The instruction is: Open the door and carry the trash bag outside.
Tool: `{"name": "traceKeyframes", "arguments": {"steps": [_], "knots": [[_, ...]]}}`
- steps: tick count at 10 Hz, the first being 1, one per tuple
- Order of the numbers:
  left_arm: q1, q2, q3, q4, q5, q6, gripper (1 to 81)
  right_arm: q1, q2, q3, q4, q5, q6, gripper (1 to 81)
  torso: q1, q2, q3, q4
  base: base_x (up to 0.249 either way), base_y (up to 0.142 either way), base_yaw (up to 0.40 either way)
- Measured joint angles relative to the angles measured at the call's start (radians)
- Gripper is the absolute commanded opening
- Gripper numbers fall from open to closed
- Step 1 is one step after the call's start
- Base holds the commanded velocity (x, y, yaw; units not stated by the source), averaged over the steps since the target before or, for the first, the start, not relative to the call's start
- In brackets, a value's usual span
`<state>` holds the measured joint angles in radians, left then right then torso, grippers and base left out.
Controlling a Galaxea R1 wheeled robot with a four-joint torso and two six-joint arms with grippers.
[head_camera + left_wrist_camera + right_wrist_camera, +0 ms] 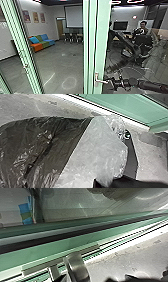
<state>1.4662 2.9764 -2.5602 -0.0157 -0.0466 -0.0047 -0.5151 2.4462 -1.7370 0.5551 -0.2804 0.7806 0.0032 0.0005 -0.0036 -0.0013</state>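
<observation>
Door-opening step in hand, it seems. Right gripper (109, 81) at handle (97, 80), bottom of head view, right of centre; cannot tell whether open or closed. Bag (42, 149) in left wrist view, pale top bunched in left gripper (107, 182), apparently clamped. Next move calls for firm lever press, bag kept clear of door (102, 42).
</observation>
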Motion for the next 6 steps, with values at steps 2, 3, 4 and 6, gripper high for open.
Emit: {"name": "traceKeyframes", "arguments": {"steps": [2,3,4,6], "knots": [[0.0,0.002,0.0,0.0,-0.002,0.0,1.0,0.01,0.035,-0.04,0.0,-0.005,0.008,81.1,0.0,0.0,0.0,0.0,0.0,0.0,0.0],[0.0,0.001,0.0,0.0,-0.002,0.0,1.0,0.025,0.063,-0.061,0.0,-0.008,0.016,81.1,0.0,0.0,0.0,0.0,0.0,0.0,0.0],[0.0,0.001,-0.001,0.0,-0.002,0.0,1.0,0.036,0.093,-0.084,-0.001,-0.01,0.023,81.1,0.0,0.0,0.0,0.0,0.0,0.0,0.0],[0.0,0.002,-0.005,-0.004,-0.002,0.0,1.0,0.036,0.131,-0.125,-0.002,-0.02,0.069,81.1,0.0,0.0,0.0,0.0,0.0,0.0,0.0]]}}
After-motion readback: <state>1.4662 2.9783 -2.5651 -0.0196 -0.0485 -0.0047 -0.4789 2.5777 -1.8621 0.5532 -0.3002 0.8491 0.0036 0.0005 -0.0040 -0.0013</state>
